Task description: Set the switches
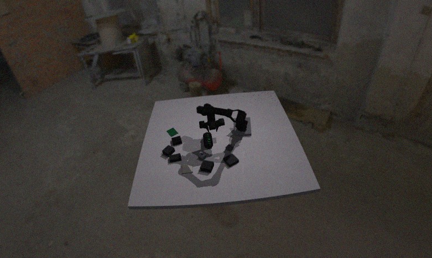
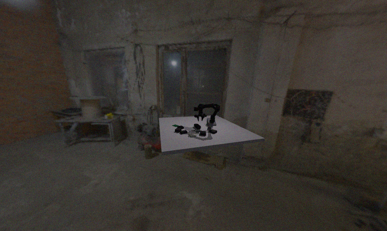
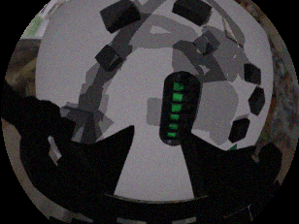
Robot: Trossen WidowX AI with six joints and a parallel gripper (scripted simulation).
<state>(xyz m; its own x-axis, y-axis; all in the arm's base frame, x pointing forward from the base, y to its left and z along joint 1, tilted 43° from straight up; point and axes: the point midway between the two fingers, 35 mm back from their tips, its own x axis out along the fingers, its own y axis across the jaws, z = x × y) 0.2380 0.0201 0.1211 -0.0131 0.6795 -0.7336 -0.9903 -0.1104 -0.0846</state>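
The dark grey controller unit [image 1: 207, 140] [image 2: 196, 126] [image 3: 189, 108] sits on the bench [image 1: 268, 173] with its switch side up. In the wrist view six green patches show in a row along it; which end of each rocker is pressed down cannot be told surely, and the numbers are unreadable. The label underneath is hidden. My gripper [image 1: 212, 130] [image 2: 199, 120] [image 3: 157, 130] is partly open with nothing between its fingers, above the bench. In the wrist view the right fingertip overlaps the unit's near end and the left one is off to its left.
Black blocks stand around: three at the left [image 1: 176, 140] [image 1: 168, 150] [image 1: 175, 157], two in front [image 1: 207, 166] [image 1: 231, 159] and a small one [image 1: 229, 147]. A grey part [image 1: 201, 155] lies near the unit, a green board [image 1: 172, 131] back left, a pale plate [image 1: 187, 170] in front.
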